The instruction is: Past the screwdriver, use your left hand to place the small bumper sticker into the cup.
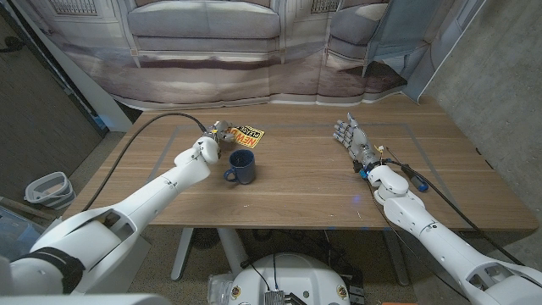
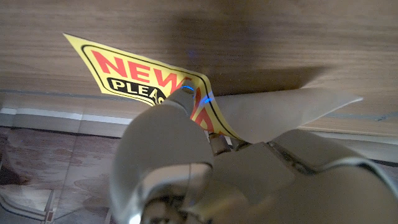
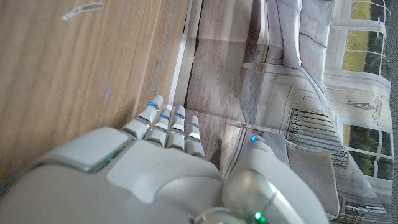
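Sticker (image 1: 248, 135): I pinched it in my left hand (image 1: 222, 134), just beyond the blue cup (image 1: 241, 166), toward the table's far edge.
Advice: lower it edge-first into the cup's mouth.
Right hand (image 1: 353, 138): spread, idle.

White glossy arm shells, grey-silver robot hands (image 1: 354, 135), blue fingertip lights, black cables along forearms.

Head view high over table (image 1: 296, 182); wrist views close along each hand.
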Controlling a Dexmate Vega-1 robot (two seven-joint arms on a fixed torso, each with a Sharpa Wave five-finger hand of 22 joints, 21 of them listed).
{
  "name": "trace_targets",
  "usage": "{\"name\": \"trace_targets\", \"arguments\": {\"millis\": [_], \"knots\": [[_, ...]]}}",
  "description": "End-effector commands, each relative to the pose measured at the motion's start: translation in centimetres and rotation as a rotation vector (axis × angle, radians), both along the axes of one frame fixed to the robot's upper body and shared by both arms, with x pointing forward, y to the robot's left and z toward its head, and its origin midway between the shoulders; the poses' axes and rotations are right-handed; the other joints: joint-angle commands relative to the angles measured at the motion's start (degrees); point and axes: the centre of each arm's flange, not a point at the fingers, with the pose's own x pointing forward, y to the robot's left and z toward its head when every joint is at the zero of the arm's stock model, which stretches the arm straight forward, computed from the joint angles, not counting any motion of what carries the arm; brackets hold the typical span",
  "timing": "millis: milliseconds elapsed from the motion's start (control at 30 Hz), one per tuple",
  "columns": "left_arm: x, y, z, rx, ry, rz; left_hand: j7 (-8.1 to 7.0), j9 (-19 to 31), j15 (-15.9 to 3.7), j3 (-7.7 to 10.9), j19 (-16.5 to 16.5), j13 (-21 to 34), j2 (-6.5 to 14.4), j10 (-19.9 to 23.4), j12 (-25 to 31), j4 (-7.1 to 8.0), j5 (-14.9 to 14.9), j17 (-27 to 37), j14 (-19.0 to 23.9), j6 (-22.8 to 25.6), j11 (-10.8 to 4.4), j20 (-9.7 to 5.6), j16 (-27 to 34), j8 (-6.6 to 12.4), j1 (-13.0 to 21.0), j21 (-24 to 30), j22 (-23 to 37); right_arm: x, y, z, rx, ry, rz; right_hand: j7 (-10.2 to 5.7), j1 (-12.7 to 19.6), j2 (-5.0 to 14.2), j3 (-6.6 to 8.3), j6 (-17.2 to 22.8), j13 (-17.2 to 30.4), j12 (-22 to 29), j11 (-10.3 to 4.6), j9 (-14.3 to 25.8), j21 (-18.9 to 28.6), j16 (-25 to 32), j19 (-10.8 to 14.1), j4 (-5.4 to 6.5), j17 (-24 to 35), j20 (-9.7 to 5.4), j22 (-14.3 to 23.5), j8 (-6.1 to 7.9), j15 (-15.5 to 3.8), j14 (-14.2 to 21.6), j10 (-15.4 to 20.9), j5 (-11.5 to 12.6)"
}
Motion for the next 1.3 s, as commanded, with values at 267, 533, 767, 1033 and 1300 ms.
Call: {"name": "trace_targets", "arguments": {"millis": [267,533,767,1033,1300], "knots": [[-0.9,0.2,1.4,0.013,-0.018,0.005,-0.20,0.12,-3.03,0.77,3.01,0.24,-0.11,0.34,-0.21,0.36,-0.32,0.43,-0.16,0.58,0.09,3.63,-0.18,0.16,0.68,0.30,0.09,-0.2,0.3,0.6,-0.008,-0.016,0.009,-0.13,0.27,0.46,-0.25,0.41,0.25,-0.05,-0.15,0.27,-0.29,-0.16,0.56,-0.03,0.26,0.18,0.17,-0.29,0.15,0.13,0.31,-0.28],[-1.5,0.7,1.9,0.000,-0.011,-0.001,-0.19,0.13,-3.05,0.89,2.77,0.26,-0.10,0.80,-0.23,0.56,-0.39,0.50,-0.03,0.62,0.05,3.62,-0.28,0.04,0.63,0.32,0.10,-0.5,0.5,0.6,0.000,-0.026,0.008,-0.14,0.33,0.52,-0.25,0.48,0.26,-0.06,-0.18,0.28,-0.40,-0.12,0.68,-0.08,0.25,0.17,0.18,-0.26,0.15,0.28,0.32,-0.27],[-2.4,0.8,2.6,0.001,-0.037,0.006,-0.18,0.14,-3.22,1.01,2.79,0.27,-0.12,1.65,-0.06,0.68,-0.42,0.53,0.61,0.66,-0.10,3.52,-0.18,-0.04,0.62,0.43,0.11,-0.7,0.6,0.8,0.002,-0.035,0.011,-0.08,0.39,0.58,-0.25,0.48,0.26,-0.03,-0.26,0.28,-0.45,-0.07,0.90,-0.13,0.25,0.10,0.18,-0.26,0.16,0.45,0.44,-0.26],[-2.9,1.0,3.4,-0.002,-0.057,0.011,-0.24,0.14,-3.14,1.06,2.95,0.28,-0.19,1.99,-0.15,0.88,-0.47,0.56,1.12,0.96,-0.34,3.42,-0.16,-0.05,0.46,0.61,0.12,-0.7,0.7,1.0,0.006,-0.043,0.015,-0.11,0.44,0.63,-0.25,0.46,0.26,-0.05,-0.27,0.28,-0.53,-0.09,0.99,-0.17,0.24,0.07,0.19,-0.27,0.13,0.44,0.42,-0.26],[-3.1,0.9,3.6,-0.007,-0.090,0.008,-0.10,0.15,-3.09,1.11,2.97,0.29,-0.24,2.20,-0.27,1.06,-0.49,0.58,1.32,1.04,-0.38,3.38,-0.25,-0.13,0.30,0.72,0.13,-0.5,0.7,1.2,0.008,-0.046,0.013,-0.05,0.48,0.66,-0.26,0.54,0.27,-0.02,-0.21,0.28,-0.64,-0.12,1.05,-0.21,0.24,0.06,0.19,-0.24,0.10,0.44,0.54,-0.26]]}}
